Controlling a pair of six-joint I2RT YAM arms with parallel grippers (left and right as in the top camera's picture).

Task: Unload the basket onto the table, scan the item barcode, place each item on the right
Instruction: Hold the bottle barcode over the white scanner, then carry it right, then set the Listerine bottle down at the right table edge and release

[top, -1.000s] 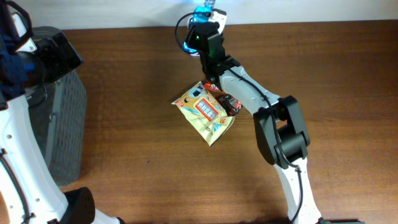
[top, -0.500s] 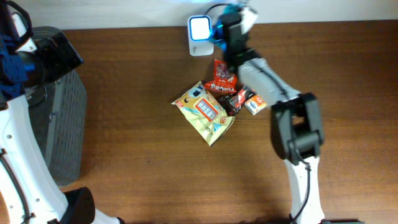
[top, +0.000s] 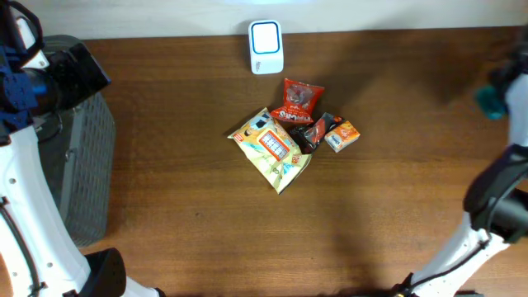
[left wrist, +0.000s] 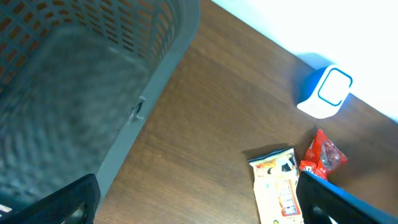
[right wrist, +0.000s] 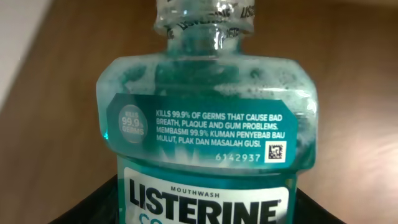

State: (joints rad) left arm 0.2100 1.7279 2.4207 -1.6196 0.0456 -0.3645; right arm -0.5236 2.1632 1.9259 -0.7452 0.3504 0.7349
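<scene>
The mouthwash bottle (right wrist: 205, 124) fills the right wrist view: clear plastic, teal liquid, a teal label with white print and 1 small square code (right wrist: 275, 151) at the label's right end. The right gripper (right wrist: 205, 208) is clamped on the bottle, with its 2 dark fingers (right wrist: 109, 202) showing at either side of the lower body. From overhead the bottle is only a blurred teal patch at the picture's right edge, well to the right of the scanner (top: 266, 47) and lifted off the surface (top: 165, 247).

The scanner, a white block with a blue-rimmed window, stands at the far edge of the surface. Just in front of it lies a cluster of 4 items: a red packet (top: 299, 101) nearest the scanner, then a dark packet (top: 313, 132), a small orange box (top: 342, 135) and a yellow snack bag (top: 272, 150).

Far to the left of the scanner sits a grey mesh basket (top: 82, 165). The left gripper (left wrist: 194, 186) hangs by the basket, jaws spread wide with nothing between them.
</scene>
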